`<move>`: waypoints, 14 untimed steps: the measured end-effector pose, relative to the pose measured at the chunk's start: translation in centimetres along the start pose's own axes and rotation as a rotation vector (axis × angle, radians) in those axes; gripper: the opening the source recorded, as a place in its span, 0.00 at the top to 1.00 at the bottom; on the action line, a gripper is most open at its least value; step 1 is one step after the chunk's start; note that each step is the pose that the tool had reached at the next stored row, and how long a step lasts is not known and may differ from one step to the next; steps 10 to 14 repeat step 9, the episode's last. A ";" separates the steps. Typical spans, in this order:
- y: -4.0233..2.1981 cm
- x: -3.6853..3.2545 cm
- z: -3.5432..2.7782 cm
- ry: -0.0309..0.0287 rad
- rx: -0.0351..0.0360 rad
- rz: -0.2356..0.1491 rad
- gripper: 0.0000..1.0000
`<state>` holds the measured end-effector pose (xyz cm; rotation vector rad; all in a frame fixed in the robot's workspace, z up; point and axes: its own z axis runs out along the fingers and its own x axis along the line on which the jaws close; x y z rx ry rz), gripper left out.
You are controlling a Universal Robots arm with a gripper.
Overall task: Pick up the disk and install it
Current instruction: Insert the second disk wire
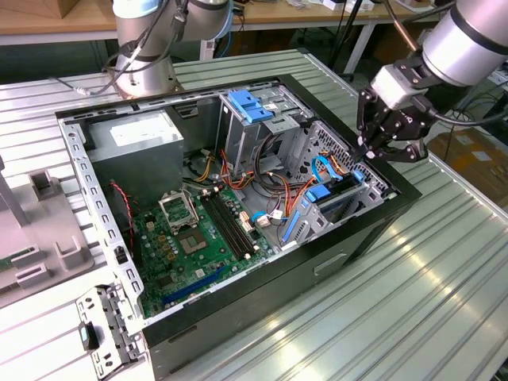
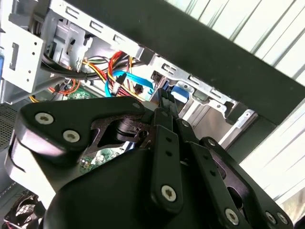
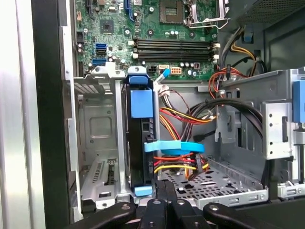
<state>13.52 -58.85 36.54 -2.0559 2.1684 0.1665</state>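
With the clenched pincer (image 1: 379,149) empty above the disk (image 3: 139,143) in the case's corner bay, press squarely on its blue rail.

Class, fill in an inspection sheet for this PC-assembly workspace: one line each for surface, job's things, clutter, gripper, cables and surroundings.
Surface: ribbed metal table carrying an open computer case.
Job's things: disk with blue rails stands on edge in the drive bay at the case's front corner, beside the metal cage.
Clutter: grey fixture and a metal bracket on the table at the exterior view's left.
Gripper: gripper hangs just above the drive bay; it is shut and holds nothing.
Cables: blue ribbon cable and red, yellow and orange wires run next to the disk.
Surroundings: benches behind, second robot base on the table.
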 end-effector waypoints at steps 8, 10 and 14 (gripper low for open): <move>-0.20 -0.10 -0.52 -0.0065 -0.0007 0.000 0.89; -0.20 -0.11 -0.52 -0.0066 -0.0006 0.000 0.89; -0.20 -0.11 -0.52 -0.0066 -0.0006 0.000 0.89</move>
